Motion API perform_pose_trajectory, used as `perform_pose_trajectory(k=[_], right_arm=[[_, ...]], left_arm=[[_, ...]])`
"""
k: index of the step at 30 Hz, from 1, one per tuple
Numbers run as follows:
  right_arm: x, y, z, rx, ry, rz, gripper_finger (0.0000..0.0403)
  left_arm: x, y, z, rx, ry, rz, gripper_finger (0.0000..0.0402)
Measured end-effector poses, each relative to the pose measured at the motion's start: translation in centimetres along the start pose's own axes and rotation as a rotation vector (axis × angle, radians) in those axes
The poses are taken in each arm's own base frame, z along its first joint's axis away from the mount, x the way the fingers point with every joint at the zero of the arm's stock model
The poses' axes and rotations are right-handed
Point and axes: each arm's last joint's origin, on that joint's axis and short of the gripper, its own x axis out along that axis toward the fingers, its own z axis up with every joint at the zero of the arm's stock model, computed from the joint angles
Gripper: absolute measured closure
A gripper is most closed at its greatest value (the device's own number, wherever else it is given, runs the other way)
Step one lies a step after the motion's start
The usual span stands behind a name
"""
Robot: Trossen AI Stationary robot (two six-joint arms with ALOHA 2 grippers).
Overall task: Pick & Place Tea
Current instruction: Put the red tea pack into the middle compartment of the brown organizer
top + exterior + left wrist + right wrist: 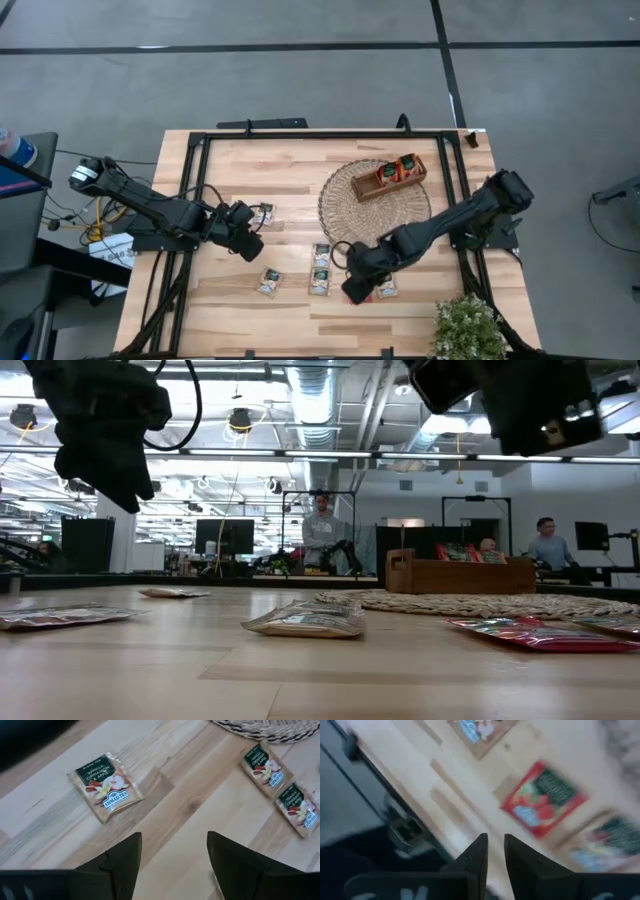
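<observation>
Several tea sachets lie flat on the wooden table. A beige one (105, 785) lies just ahead of my left gripper (175, 837), which hovers open above bare wood at the table's left (248, 246). Two more beige sachets (321, 255) (319, 282) lie mid-table, and another (270, 282) near the front. My right gripper (496, 842) hangs over the front right (356, 290), its fingers nearly together and nothing between them. A red sachet (544, 800) lies just beside it. The wooden tray (388, 178) holds red sachets and stands on the wicker mat (350, 215).
A potted plant (465, 325) stands at the table's front right corner. A black frame rail (320, 135) runs round the table top. Another sachet (265, 213) lies by the left arm. People (322, 530) stand in the room beyond the far edge.
</observation>
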Motion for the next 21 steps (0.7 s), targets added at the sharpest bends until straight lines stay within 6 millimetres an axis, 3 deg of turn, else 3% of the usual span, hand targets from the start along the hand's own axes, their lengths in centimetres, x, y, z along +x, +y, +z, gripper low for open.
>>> perform_pose_trajectory(k=[3,7,15,21], right_arm=[[1.4,0.5,-0.1,0.126,0.001,0.026,0.0348],[2.9,0.7,0.0,0.165,0.01,0.034,0.0347],[2.4,-0.3,0.0,0.185,-0.01,-0.072,0.0319],[2.6,-0.9,-0.2,0.225,-0.01,-0.137,0.0261]], left_arm=[[0.0,0.1,0.0,0.039,0.005,0.009,0.0184],[0.0,0.1,-0.1,0.107,0.007,0.012,0.0184],[0.0,0.3,-0.1,0.128,0.014,0.024,0.0184],[0.0,0.3,-0.1,0.126,0.008,0.032,0.0184]])
